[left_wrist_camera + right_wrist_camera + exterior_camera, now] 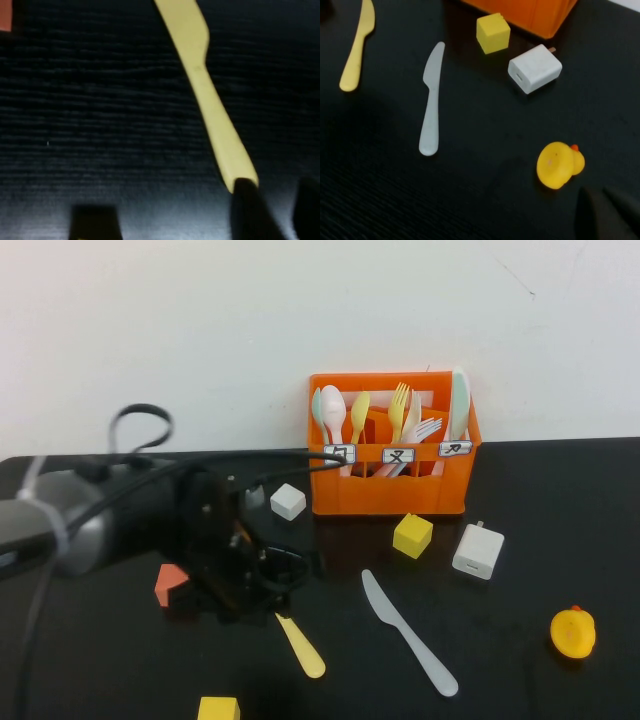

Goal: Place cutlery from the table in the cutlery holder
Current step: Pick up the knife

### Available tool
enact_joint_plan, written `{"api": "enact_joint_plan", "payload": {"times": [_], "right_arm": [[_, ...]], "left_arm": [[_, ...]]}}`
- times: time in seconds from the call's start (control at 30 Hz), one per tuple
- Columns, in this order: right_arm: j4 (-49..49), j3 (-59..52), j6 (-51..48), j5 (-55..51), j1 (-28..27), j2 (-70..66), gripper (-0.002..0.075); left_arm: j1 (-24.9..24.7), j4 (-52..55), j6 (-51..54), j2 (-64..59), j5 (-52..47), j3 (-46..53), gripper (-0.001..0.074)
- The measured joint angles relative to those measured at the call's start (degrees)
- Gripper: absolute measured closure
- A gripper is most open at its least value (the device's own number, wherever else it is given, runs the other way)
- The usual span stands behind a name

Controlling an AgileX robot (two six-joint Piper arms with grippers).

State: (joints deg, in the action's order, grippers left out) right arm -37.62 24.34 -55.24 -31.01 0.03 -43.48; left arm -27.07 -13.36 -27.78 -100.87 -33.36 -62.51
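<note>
Nearest us, the pale yellow flat plastic knife (300,644) lies diagonally beneath our left gripper (268,585) — fingers apart; right gripper (607,212) parked far off, shut and empty

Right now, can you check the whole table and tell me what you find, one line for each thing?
Surface: black table, glossy, no spills seen.
Job's things: pale yellow knife and grey knife lie flat on the table; orange cutlery holder stands at the back, already holding spoons and forks.
Clutter: white cube, yellow cube, white charger, yellow duck, red block, another yellow block.
Grippers: left gripper sits low over the yellow knife's blade end; right gripper shows only in its wrist view, near the duck.
Cables: black cable loops above the left arm.
Surroundings: plain white wall.
</note>
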Motion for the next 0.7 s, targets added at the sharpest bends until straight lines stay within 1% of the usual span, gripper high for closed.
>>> {"api": "enact_joint_plan", "payload": {"times": [0.13,0.17,0.23,0.33,0.5,0.7], "right_arm": [[-0.1,0.0,-0.1,0.0,0.0,0.0,0.0728],[-0.1,0.0,-0.1,0.0,0.0,0.0,0.0728],[-0.1,0.0,-0.1,0.1,0.0,0.0,0.0728],[-0.8,0.0,-0.8,0.1,0.0,0.0,0.0728],[-2.0,0.0,-2.0,0.2,0.0,0.0,0.0728],[-2.4,0.0,-2.7,0.2,0.0,0.0,0.0728]], "left_arm": [[-0.2,1.7,-3.4,-5.1,-2.3,-3.8,0.038],[-0.2,1.8,-3.9,-6.4,-3.1,-4.8,0.0348],[-0.2,2.1,-4.1,-8.8,-4.5,-6.9,0.0314],[-0.2,2.2,-4.2,-12.4,-6.8,-10.0,0.0295],[-0.3,2.8,-5.1,-17.6,-9.3,-14.3,0.0287],[-0.6,7.0,-7.9,-20.5,-10.5,-16.2,0.0286]]}}
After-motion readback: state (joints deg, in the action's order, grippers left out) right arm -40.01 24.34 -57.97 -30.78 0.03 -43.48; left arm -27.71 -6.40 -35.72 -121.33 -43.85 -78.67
